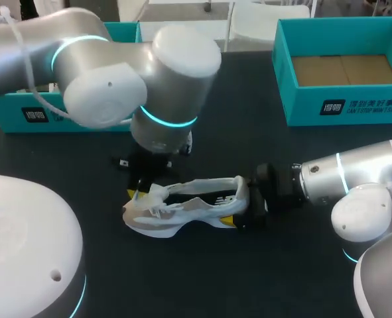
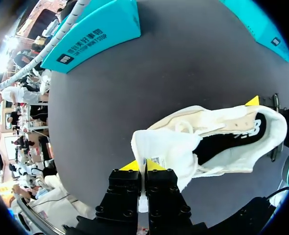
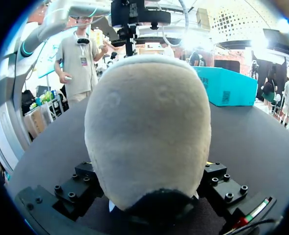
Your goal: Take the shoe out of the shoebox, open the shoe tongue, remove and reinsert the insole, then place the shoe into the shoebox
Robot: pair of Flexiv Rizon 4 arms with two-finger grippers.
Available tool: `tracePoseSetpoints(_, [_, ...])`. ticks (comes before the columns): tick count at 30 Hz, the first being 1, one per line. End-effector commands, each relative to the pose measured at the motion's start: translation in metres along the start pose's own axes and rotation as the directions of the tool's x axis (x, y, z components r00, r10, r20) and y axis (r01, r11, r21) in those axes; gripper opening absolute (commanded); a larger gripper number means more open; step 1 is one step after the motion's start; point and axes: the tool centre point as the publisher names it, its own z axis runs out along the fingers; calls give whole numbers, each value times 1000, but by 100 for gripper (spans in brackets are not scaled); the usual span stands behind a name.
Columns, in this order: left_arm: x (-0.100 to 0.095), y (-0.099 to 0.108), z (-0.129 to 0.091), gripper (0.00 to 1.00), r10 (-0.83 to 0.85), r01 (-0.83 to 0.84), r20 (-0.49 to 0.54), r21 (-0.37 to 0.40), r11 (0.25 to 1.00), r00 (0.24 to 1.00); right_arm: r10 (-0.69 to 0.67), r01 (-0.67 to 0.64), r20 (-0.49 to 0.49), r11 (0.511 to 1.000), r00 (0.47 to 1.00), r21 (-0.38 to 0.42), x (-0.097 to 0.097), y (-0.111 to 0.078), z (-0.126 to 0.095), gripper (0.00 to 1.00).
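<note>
Shoe (image 1: 189, 211) out on the table (image 1: 262, 139), heel to the right; right gripper (image 1: 249, 207) clamps the heel from both sides, likely to anchor it; left gripper (image 2: 143, 165), tips pressed together, pinches the tongue (image 2: 167, 149), apparently to open it; box (image 1: 341, 107) far right, well apart.

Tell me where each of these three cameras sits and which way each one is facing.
Head view: above and behind, looking down on the black table; left gripper and right gripper hold the white sneaker.
Left wrist view: on the left wrist, looking along its closed fingers pinching the sneaker's white tongue.
Right wrist view: on the right wrist, facing the sneaker's heel, held between its fingers.
All three share the sneaker.
</note>
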Motion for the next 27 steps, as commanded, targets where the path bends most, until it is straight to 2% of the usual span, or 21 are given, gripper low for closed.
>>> tracePoseSetpoints(1, [13, -7, 23, 0, 5, -5, 24, -29, 1000, 1000, 1, -1, 0, 1000, 1000, 6, -1, -2, 5, 0])
tracePoseSetpoints(3, [14, -7, 33, 0, -14, 15, 58, -28, 999, 998, 1, -1, 0, 1000, 1000, 6, -1, -2, 5, 0])
tracePoseSetpoints(8, [9, -7, 47, 0, -37, 43, 70, -75, 996, 997, 1, -1, 0, 1000, 1000, 6, -1, -2, 5, 0])
tracePoseSetpoints(9, [8, -8, 49, 12, -42, 47, 73, -77, 996, 996, 1, -1, 0, 1000, 1000, 6, -1, -2, 5, 0])
tracePoseSetpoints(10, [7, -7, 49, 29, -41, 46, 74, -78, 996, 996, 1, -1, 0, 1000, 1000, 6, -1, -2, 5, 0])
tracePoseSetpoints(12, [4, -7, 49, 45, -45, 51, 71, -87, 995, 996, 1, -1, 0, 1000, 1000, 6, -1, -2, 5, 0])
tracePoseSetpoints(14, [-1, -6, 47, 52, -46, 52, 64, -99, 994, 997, 1, -1, 0, 1000, 1000, 6, -1, -2, 5, 0])
tracePoseSetpoints(16, [-7, -7, 44, 64, -44, 50, 48, -126, 991, 998, 1, -1, 0, 1000, 1000, 6, -1, -2, 5, 0])
tracePoseSetpoints(20, [-21, -8, 34, 100, -36, 40, 29, -146, 988, 999, 1, -1, 0, 1000, 1000, 6, -1, -2, 5, 0])
tracePoseSetpoints(24, [-36, -7, 11, 100, 32, -39, -43, -159, 987, 999, 1, -1, 0, 1000, 1000, 6, -1, -2, 5, 0])
tracePoseSetpoints(27, [-39, -7, -4, 100, 96, -107, -83, -140, 984, 992, 1, -1, 0, 1000, 1000, 6, -1, -2, 5, 0])
